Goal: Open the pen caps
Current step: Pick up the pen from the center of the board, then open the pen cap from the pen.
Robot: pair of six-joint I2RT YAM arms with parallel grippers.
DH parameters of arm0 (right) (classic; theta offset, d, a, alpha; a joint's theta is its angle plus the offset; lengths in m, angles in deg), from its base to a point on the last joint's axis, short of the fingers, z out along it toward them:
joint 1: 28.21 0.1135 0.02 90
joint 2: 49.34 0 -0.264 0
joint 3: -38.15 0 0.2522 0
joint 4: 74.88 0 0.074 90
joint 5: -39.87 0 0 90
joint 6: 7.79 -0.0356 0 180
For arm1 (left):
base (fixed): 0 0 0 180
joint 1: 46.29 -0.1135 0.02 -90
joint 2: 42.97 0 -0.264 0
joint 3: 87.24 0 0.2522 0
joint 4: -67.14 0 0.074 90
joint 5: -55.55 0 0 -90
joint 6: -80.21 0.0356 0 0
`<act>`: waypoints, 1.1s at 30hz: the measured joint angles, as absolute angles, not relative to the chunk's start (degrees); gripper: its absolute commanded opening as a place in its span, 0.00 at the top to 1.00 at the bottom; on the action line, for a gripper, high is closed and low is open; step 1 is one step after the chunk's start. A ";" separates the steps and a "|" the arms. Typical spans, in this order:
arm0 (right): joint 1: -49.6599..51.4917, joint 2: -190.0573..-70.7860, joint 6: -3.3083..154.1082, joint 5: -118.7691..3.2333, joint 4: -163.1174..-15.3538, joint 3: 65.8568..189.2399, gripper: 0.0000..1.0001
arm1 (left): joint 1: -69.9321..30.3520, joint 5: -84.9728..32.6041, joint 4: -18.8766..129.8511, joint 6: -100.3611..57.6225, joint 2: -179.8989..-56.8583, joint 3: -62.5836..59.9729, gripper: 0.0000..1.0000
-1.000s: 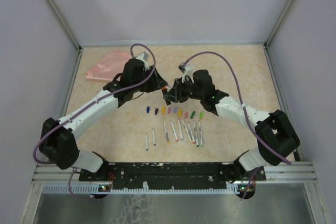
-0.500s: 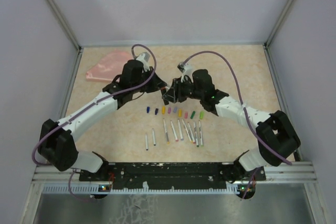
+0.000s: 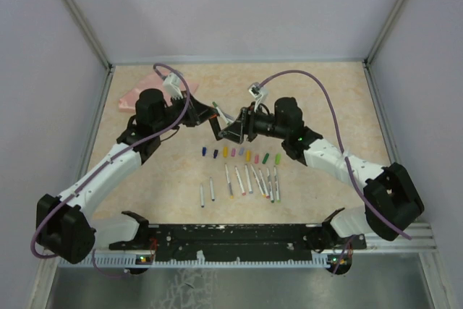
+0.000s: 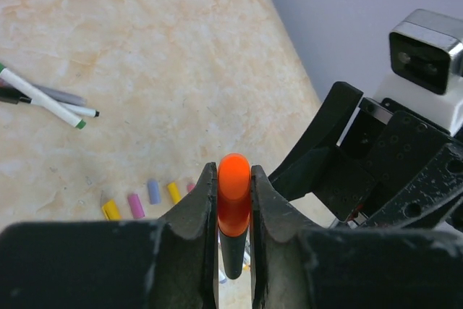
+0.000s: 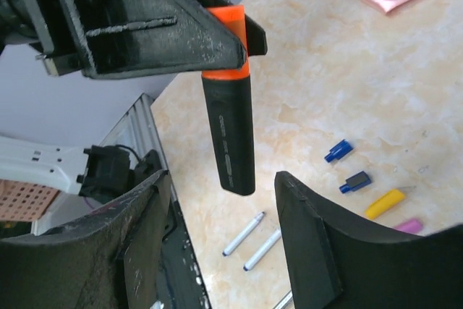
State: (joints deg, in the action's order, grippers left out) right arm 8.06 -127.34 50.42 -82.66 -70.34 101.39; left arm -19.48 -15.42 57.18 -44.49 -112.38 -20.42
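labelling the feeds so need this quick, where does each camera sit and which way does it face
Top external: fixed above and behind the bases, looking down on the table; both arms show, left gripper beside right gripper.
Left wrist: on the left arm, looking along its fingers, shut on the orange cap of a black marker.
Right wrist: on the right arm, looking between its open fingers at that marker.
Shared: both wrist views show the orange-capped marker.
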 measured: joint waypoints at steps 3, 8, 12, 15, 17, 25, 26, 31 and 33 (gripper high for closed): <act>8.04 -126.68 48.81 -84.08 -67.89 100.08 0.40 | -21.71 -11.00 60.32 -44.92 -111.13 -22.45 1.00; 8.04 -126.53 46.84 -85.76 -65.29 99.14 0.40 | -24.25 -5.56 64.19 -46.52 -109.76 -24.55 1.00; 8.04 -126.40 44.76 -86.68 -62.49 99.05 0.40 | -25.16 -2.15 67.27 -47.96 -109.10 -25.05 1.00; 8.06 -126.35 43.10 -87.60 -60.22 98.41 0.40 | -25.45 0.32 70.07 -49.41 -108.84 -25.62 1.00; 8.04 -126.35 41.77 -88.30 -59.19 98.28 0.40 | -25.45 1.89 71.65 -50.39 -108.84 -26.03 1.00; 8.06 -127.16 37.42 -90.75 -54.14 98.31 0.41 | -25.45 7.92 78.68 -54.80 -108.95 -27.59 1.00; 8.06 -127.45 36.96 -90.94 -53.83 98.31 0.41 | -25.45 8.38 79.29 -55.04 -108.99 -27.61 1.00; 8.17 -129.04 34.86 -92.30 -51.58 98.31 0.48 | -25.45 10.13 82.31 -56.64 -109.41 -28.35 1.00; 8.48 -129.65 33.94 -92.96 -50.40 98.31 0.52 | -25.45 10.55 83.16 -57.19 -109.73 -28.48 1.00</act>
State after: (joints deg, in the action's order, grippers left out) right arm 8.48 -129.65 33.94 -92.96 -50.40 98.31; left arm -25.45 10.55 83.16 -57.19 -109.73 -28.48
